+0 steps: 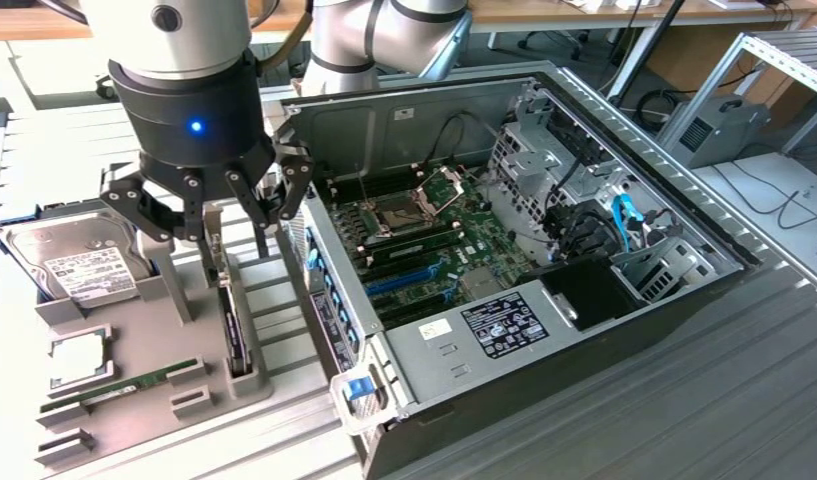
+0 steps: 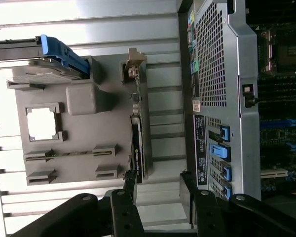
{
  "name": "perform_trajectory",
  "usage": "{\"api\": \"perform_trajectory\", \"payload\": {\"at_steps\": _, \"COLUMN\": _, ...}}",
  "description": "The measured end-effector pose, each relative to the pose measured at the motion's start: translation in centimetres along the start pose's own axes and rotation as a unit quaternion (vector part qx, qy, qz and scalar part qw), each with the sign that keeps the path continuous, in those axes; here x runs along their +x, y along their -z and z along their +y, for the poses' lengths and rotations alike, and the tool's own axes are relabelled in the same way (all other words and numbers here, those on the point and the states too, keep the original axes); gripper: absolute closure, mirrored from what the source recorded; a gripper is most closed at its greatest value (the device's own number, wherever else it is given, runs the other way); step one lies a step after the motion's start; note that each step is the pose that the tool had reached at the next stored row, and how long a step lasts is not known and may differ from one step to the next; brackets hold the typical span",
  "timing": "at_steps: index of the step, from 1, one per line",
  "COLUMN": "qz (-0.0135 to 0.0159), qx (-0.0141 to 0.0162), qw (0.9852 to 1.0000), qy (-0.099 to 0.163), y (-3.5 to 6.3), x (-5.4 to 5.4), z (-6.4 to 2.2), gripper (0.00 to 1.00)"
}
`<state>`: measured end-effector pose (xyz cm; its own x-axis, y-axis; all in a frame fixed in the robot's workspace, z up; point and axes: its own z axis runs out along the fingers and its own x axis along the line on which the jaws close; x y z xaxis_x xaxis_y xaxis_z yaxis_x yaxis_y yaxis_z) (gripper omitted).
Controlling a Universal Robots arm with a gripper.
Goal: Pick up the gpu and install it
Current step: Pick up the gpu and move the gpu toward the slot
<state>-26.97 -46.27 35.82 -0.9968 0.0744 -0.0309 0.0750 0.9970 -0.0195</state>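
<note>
Wrist view shows the gpu [image 2: 138, 143] edge-on; exterior view shows the tool [image 1: 221, 240], spread open, above it.

Likely a robotics lab: open computer case [image 1: 381, 130] on slatted metal bench [image 1: 728, 400].

Silver arm [image 1: 181, 25], black wrist [image 1: 195, 100] with blue light [image 1: 195, 127], black pincer [image 1: 221, 232].

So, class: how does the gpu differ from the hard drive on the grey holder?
The gpu is black and thin; the hard drive is silver with a white label. The gpu stands on edge; the hard drive shows its broad face. Both sit in the grey holder.
</note>
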Motion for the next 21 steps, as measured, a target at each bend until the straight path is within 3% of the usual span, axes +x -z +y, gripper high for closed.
{"api": "perform_trajectory", "payload": {"at_steps": 21, "qz": 0.0, "qx": 0.0004, "qw": 1.0, "qy": 0.0, "y": -0.49, "x": 0.02, "z": 0.01, "gripper": 0.52}}
